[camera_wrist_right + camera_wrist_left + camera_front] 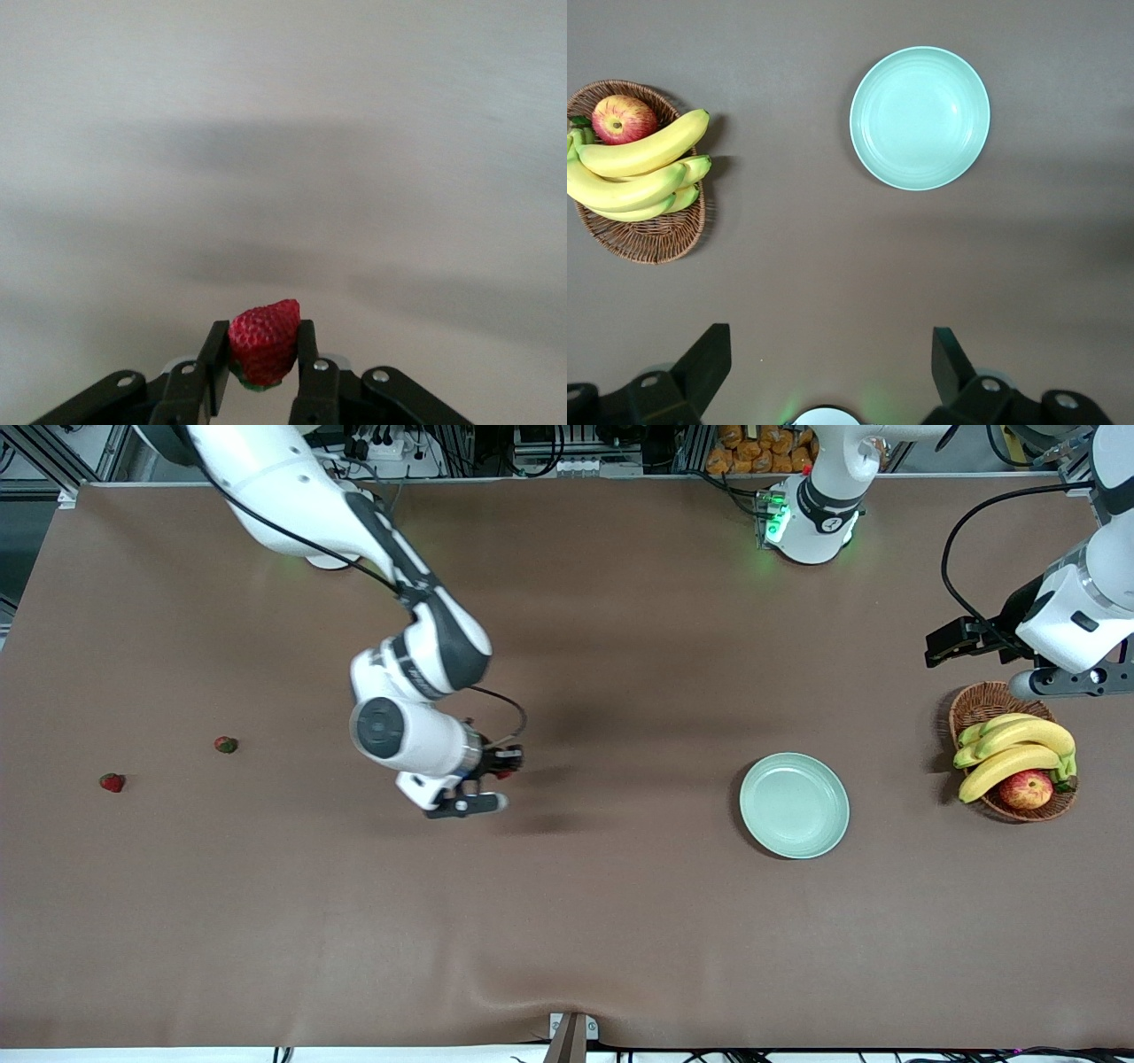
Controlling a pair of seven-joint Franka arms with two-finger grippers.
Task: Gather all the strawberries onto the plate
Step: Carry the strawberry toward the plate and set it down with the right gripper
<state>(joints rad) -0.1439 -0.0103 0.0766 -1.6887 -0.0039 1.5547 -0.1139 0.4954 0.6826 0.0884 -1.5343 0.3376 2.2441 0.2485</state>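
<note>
The right gripper (501,767), up over bare table between the loose berries and the plate (795,805), pinches one strawberry (263,343) between its fingers. The left gripper (831,359) waits spread open above the table near the basket (983,701). The plate lies empty toward the left arm's end. Two strawberries (226,744) (112,782) lie toward the right arm's end. Best carried level, grip firm, and released low over the plate's middle.

The held strawberry (264,343) is almost hidden in the front view by the right gripper (507,765).
</note>
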